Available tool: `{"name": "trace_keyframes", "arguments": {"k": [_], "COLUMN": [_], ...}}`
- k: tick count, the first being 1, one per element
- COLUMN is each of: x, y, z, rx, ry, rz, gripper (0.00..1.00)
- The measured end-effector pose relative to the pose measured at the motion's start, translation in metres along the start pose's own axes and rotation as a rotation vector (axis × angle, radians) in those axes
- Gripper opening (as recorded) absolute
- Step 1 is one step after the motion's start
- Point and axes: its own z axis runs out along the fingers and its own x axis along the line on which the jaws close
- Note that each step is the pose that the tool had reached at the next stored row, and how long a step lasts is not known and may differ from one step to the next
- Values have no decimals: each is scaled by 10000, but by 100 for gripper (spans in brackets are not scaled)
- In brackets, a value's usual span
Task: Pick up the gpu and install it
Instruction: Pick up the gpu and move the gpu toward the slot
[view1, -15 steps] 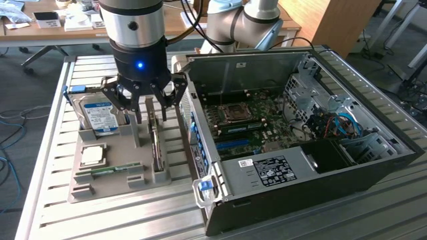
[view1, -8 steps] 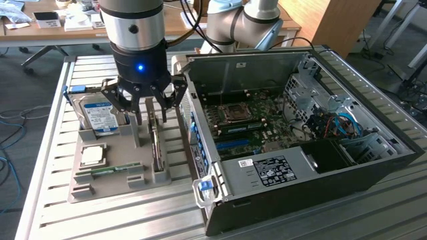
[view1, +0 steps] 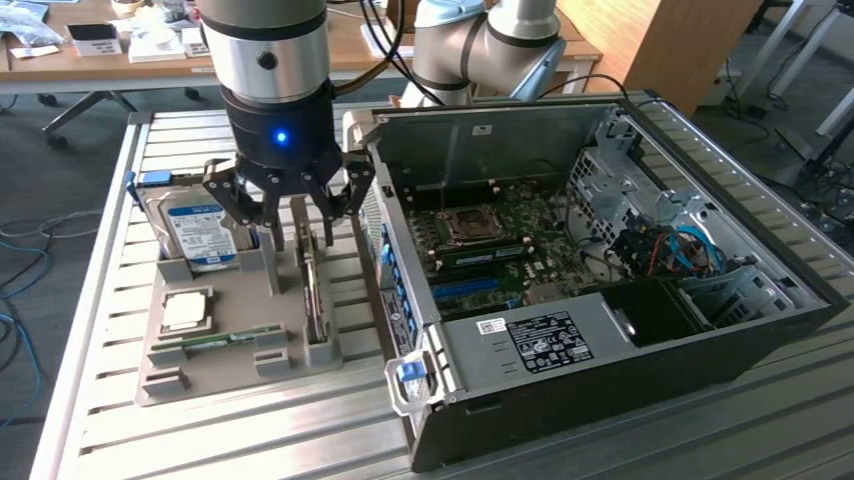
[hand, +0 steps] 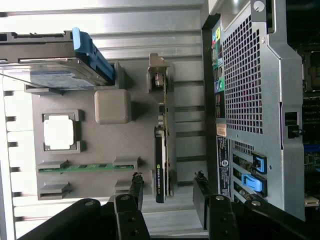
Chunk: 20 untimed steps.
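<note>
The gpu (view1: 315, 300) stands on its long edge in a slot of the grey holder tray (view1: 214, 375), beside the open computer case (view1: 747, 300). In the wrist view the gpu (hand: 161, 155) is a thin dark card with a silvery bracket at its far end. My gripper (view1: 300, 245) hangs open just above the card. One finger (hand: 136, 187) stands on each side of the card's near end, and the gripper (hand: 168, 191) holds nothing. I cannot tell whether the fingers touch the card.
The tray (hand: 90, 145) also holds a blue-labelled hard drive (view1: 200, 235), a square processor (view1: 184, 310) and a green memory stick (view1: 220, 340). The case's rear panel (hand: 250, 100) stands close beside the card. The motherboard (view1: 494, 250) lies exposed inside the case.
</note>
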Motion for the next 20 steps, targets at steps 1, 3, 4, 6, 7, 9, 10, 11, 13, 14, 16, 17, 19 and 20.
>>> {"name": "trace_keyframes", "arguments": {"k": [1, 3, 4, 6, 7, 9, 10, 11, 13, 14, 16, 17, 19, 20], "x": [0, 0, 0, 1, 1, 1, 0, 0, 1, 1, 1, 1, 1, 1], "y": [0, 0, -1, -1, -1, -1, -1, -1, -1, -1, -2, -2, -2, -2], "z": [4, 12, 14, 15, 15, 16, 16, 20, 30, 33, 39, 42, 50, 57], "rx": [-2, -1, 0, 1, 1, 0, 0, -2, -2, 0, 0, 0, -1, -3], "ry": [-1, -1, 0, 1, 1, 0, 0, -1, -1, 0, 1, 1, -1, -2], "rz": [0, -1, 0, 0, 0, 0, 0, 0, 0, 0, 0, 0, 0, 0], "gripper": [53, 53, 53, 53, 53, 53, 53, 53, 53, 53, 53, 53, 53, 53]}}
